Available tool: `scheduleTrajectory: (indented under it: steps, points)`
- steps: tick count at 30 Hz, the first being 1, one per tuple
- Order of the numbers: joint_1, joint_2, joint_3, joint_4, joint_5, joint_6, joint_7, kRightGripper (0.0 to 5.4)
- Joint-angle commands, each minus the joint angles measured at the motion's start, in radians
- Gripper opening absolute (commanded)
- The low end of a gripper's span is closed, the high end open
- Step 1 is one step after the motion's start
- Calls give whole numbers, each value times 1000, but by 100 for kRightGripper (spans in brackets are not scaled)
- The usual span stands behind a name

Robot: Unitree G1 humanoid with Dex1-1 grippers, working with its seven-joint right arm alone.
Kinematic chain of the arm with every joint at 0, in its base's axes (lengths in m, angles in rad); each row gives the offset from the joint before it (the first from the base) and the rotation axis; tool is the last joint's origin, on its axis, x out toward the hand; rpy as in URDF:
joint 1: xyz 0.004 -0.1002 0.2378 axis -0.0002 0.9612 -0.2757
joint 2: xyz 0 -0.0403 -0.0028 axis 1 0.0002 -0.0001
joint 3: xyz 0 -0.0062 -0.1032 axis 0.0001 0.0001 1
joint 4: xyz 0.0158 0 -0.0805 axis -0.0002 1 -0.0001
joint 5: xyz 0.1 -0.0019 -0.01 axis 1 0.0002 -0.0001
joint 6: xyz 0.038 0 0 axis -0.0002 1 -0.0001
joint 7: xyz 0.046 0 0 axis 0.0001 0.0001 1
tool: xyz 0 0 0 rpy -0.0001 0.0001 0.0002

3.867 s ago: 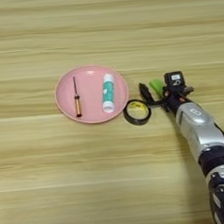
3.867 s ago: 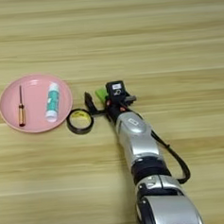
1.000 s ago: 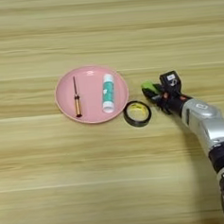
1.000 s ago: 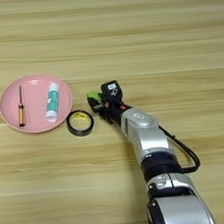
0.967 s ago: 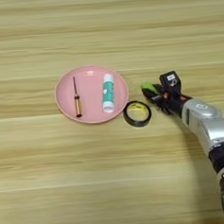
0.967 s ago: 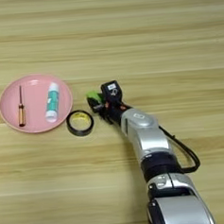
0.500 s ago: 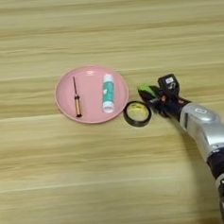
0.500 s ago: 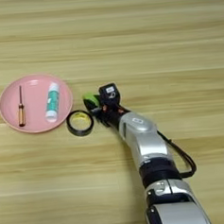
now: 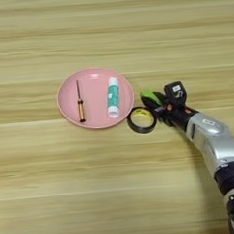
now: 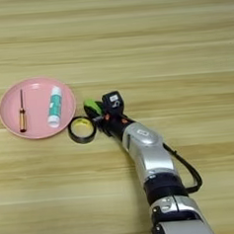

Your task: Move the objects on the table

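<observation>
Right now the black tape roll (image 9: 142, 119) serves as the handiest landmark: it lies flat on the wooden table (image 9: 119, 188), its yellowish inner ring facing up. Just to its left, nearly touching it, sits a round pink plate (image 9: 67, 90). On the plate lie two things side by side and apart: a small screwdriver (image 9: 80, 101) with an amber handle and thin dark shaft on the side far from the roll, and a white tube with a teal label (image 9: 112, 97) on the side nearer the roll, both pointing roughly away from the robot.

Just right of the roll, the right gripper (image 9: 157, 105) comes in from the lower right on its silver forearm (image 10: 146, 156), with a black cable (image 10: 184, 169) looping alongside it. The bright green block (image 10: 92, 107) sits between the gripper's two black fingers, just beyond the roll's right rim and slightly farther from the robot than the roll. The fingers appear to be closed around the block, pinching it, though the dark fingers and the block overlap enough that the exact contact is hard to read. Whether the block is lifted clear of the table or resting on it, I cannot tell. A small black box with a white mark (image 9: 175, 90) sits on top of the gripper's body, right of the block.
</observation>
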Motion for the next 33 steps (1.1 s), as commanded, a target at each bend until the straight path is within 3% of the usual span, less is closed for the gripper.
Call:
scheduleTrajectory:
  steps: [1,33]
  points:
    - [-22,-5,-7,-15,2,-5,-16,140]
    - [-26,10,-40,-25,22,-77,-10,140]
